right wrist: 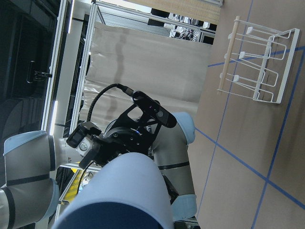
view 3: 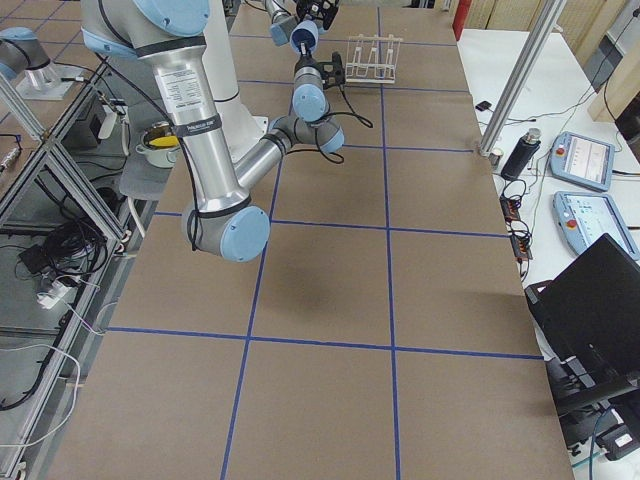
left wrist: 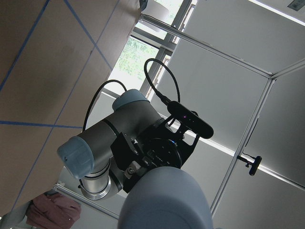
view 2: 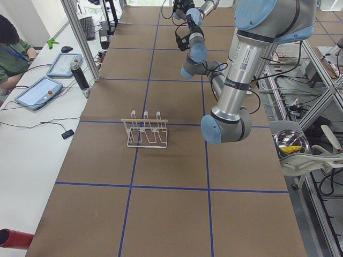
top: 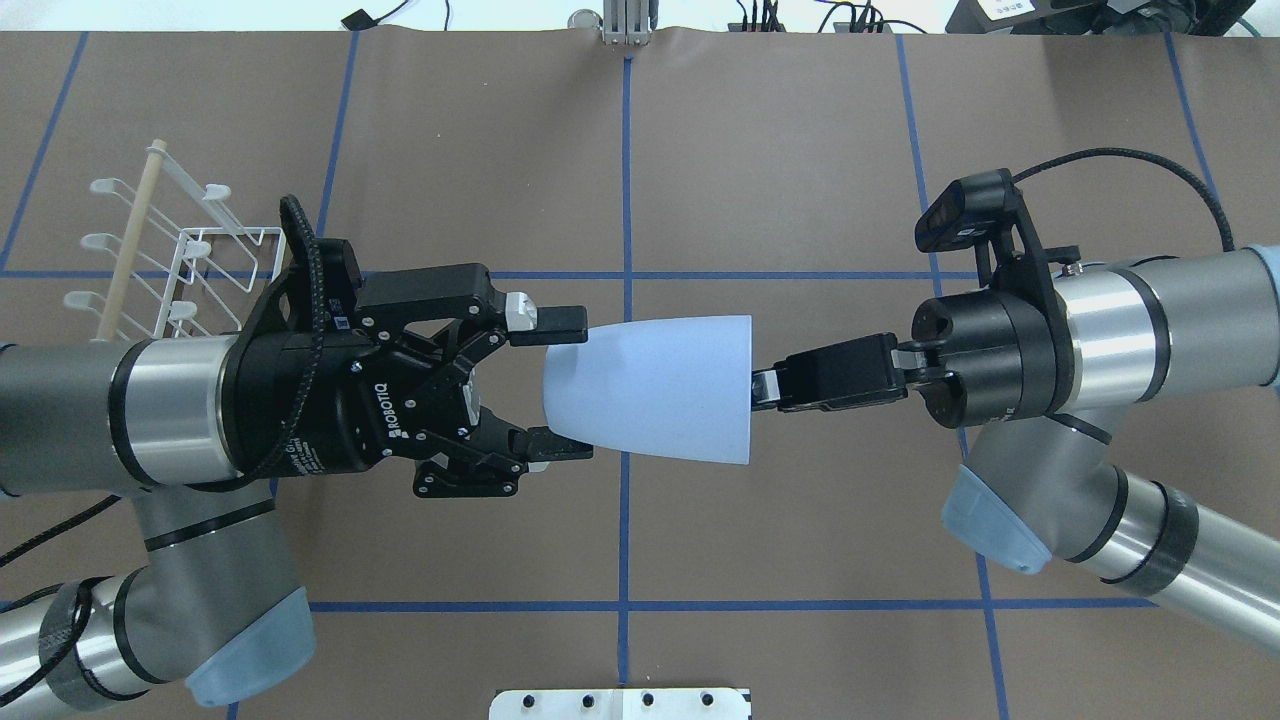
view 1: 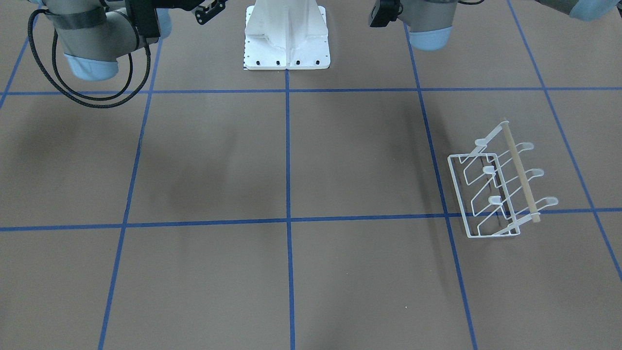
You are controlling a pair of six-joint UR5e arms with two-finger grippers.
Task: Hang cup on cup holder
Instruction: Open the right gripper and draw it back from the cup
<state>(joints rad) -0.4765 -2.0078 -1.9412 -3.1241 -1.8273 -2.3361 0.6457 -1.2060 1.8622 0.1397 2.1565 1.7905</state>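
The light-blue cup (top: 655, 388) hangs on its side in the air between my two grippers, narrow base toward the left arm. My right gripper (top: 760, 388) is shut on the cup's wide rim. My left gripper (top: 572, 386) is open, its fingers (top: 548, 319) straddling the narrow base with small gaps. The cup fills the bottom of the left wrist view (left wrist: 167, 200) and of the right wrist view (right wrist: 119, 191). The white wire cup holder (top: 170, 262) stands empty on the table behind the left wrist; it also shows in the front-facing view (view 1: 500, 181) and the right wrist view (right wrist: 252, 62).
The white bolted robot pedestal (view 1: 286, 39) stands at the table's robot side. Blue tape lines grid the brown table (view 1: 204, 160). An operator (view 2: 10, 48) sits by tablets on a side table beyond the table's edge.
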